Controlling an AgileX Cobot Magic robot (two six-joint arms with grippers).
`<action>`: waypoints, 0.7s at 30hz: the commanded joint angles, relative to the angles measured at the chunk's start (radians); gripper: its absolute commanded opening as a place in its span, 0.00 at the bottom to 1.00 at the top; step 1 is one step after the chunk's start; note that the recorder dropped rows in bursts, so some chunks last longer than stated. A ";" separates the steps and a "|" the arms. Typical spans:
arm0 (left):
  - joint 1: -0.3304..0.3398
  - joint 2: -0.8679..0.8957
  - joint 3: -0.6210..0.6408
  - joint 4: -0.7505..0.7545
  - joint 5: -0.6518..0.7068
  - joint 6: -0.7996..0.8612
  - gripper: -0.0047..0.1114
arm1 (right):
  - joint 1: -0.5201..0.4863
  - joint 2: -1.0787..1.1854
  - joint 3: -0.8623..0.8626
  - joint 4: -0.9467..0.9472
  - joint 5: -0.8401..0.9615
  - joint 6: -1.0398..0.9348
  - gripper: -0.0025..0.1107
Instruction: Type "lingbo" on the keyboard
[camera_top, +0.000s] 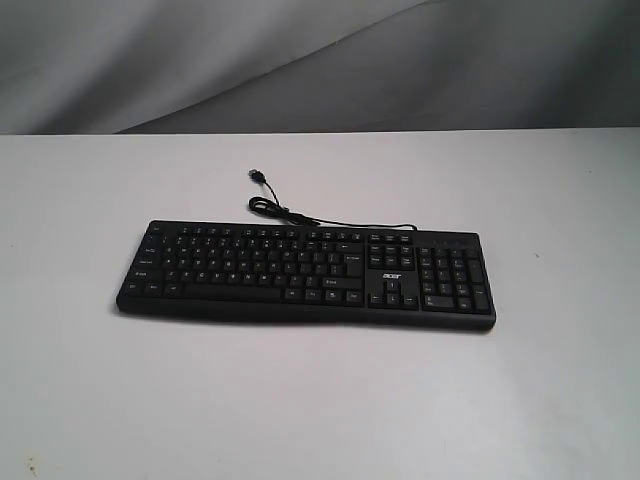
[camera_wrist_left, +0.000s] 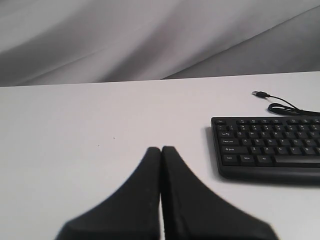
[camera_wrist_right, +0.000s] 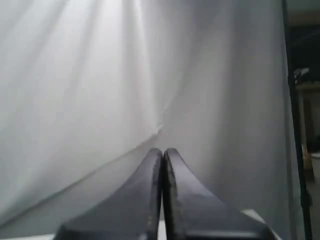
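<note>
The black full-size keyboard (camera_top: 305, 275) lies flat on the white table, number pad at its right end, small white logo between the key blocks. Its thin black USB cable (camera_top: 290, 212) curls behind it, plug loose on the table. Neither gripper shows in the exterior view. In the left wrist view my left gripper (camera_wrist_left: 161, 149) is shut and empty, over bare table apart from the keyboard's left end (camera_wrist_left: 270, 147). In the right wrist view my right gripper (camera_wrist_right: 163, 151) is shut and empty, pointing at the grey backdrop; the keyboard is out of that view.
The white table (camera_top: 320, 400) stretches round the keyboard on all sides. A grey draped cloth backdrop (camera_top: 300, 60) hangs behind its far edge. A dark frame or shelf (camera_wrist_right: 302, 100) stands at one side of the right wrist view.
</note>
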 joint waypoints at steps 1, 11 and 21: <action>0.001 0.005 0.005 -0.004 -0.006 -0.002 0.04 | 0.000 -0.003 0.004 0.012 -0.197 0.114 0.02; 0.001 0.005 0.005 -0.004 -0.006 -0.002 0.04 | 0.000 0.278 -0.286 -0.523 -0.084 0.711 0.02; 0.001 0.018 0.005 -0.004 -0.006 -0.002 0.04 | 0.001 1.093 -0.775 -1.227 0.118 1.222 0.02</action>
